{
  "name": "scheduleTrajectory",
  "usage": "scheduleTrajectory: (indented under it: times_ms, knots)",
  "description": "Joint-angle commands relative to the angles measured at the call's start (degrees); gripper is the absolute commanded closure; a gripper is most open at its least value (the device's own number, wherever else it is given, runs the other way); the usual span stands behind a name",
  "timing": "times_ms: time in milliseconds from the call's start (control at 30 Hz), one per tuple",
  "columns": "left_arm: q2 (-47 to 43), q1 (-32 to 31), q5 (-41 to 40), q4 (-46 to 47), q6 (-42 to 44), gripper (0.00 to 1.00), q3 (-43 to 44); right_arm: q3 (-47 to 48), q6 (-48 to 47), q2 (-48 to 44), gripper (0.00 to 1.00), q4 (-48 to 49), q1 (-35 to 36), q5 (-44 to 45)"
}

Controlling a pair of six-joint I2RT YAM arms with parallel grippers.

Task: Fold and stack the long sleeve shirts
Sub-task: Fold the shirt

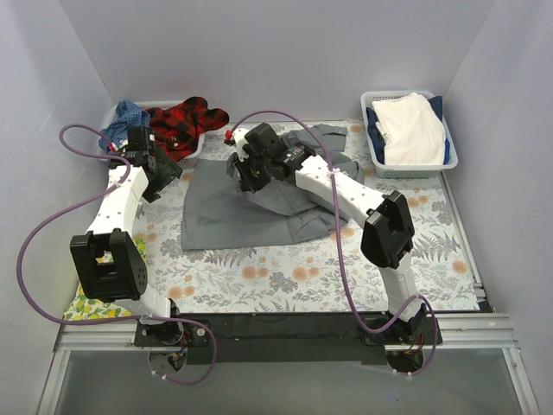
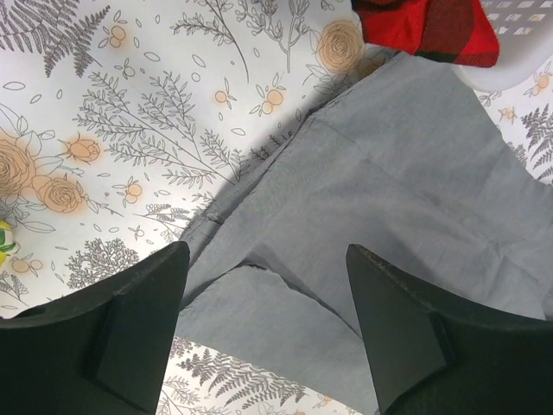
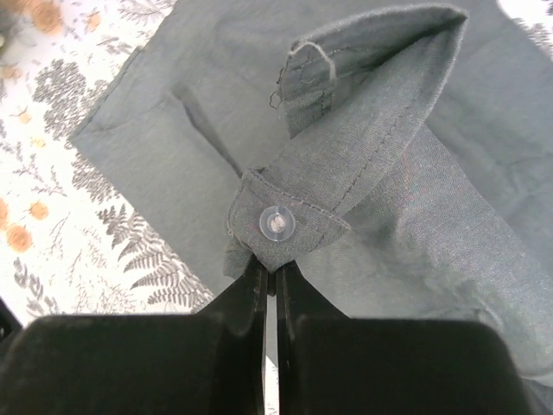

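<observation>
A large plain grey shirt [image 1: 233, 216] lies spread on the fern-print table cover [image 1: 276, 277]. My right gripper [image 1: 244, 181] hangs over its upper middle, shut on a sleeve cuff [image 3: 285, 226] with a clear button, and the sleeve [image 3: 371, 121] is lifted off the cloth below. My left gripper [image 1: 171, 177] hovers open at the shirt's left edge. In the left wrist view its fingers [image 2: 138, 320] straddle a fold of the grey shirt [image 2: 397, 173] without touching it. A red-black plaid shirt [image 1: 186, 121] and a blue checked one [image 1: 125, 117] lie in a basket at the back left.
A white basket [image 1: 449, 160] at the back right holds white and dark blue cloth. A yellow lemon-print cloth [image 1: 82, 307] pokes out near the left arm's base. Grey walls enclose the table on three sides. The plaid shirt [image 2: 428, 30] hangs over its basket's rim [image 2: 518, 52].
</observation>
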Motion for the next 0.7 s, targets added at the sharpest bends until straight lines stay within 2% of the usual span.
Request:
scheduleTrajectory:
  times_ms: [0, 67, 133, 233, 300, 400, 433, 500, 567, 667]
  knots:
    - [-1.80, 0.23, 0.10, -0.29, -0.36, 0.27, -1.29, 0.81, -1.88, 0.52, 0.92, -0.04, -0.02, -7.19]
    - [-1.63, 0.15, 0.45, -0.29, -0.10, 0.27, -1.20, 1.25, -2.50, 1.23, 0.81, -0.04, 0.24, -12.35]
    - [-1.36, 0.15, 0.89, -0.37, -0.09, 0.27, -1.03, 2.12, -3.02, 2.20, 0.62, -0.04, 0.59, -16.93]
    - [-1.01, 0.23, 2.64, 0.06, 0.26, 0.27, -1.46, 1.87, -4.96, 0.80, 0.47, 0.23, 0.60, -17.76]
    - [-0.83, 0.14, 4.39, 1.12, 0.61, 0.27, -2.08, 0.82, -5.93, -2.00, 0.44, 0.84, 0.68, -14.78]
    - [-1.18, 0.14, 8.52, 3.66, 2.27, 0.27, -4.53, -5.15, -3.57, -6.92, 0.40, 3.47, -0.28, -3.80]
    - [-1.27, 0.06, 12.36, 5.15, 2.63, 0.27, -5.93, -6.65, -2.34, -7.72, 0.38, 4.09, -2.20, 1.10]
    - [-0.84, -0.38, 15.38, 6.39, 3.77, 0.27, -7.44, -11.48, 4.13, -9.22, 0.38, 4.09, -5.89, 3.07]
    - [0.21, -1.17, 16.88, 6.22, 4.12, 0.27, -8.40, -15.26, 7.85, -9.84, 0.38, 3.48, -12.83, 3.87]
    - [1.62, -3.63, 15.40, 6.13, 3.95, 0.27, -9.98, -17.91, 6.48, -8.97, 0.39, 1.73, -19.08, 5.01]
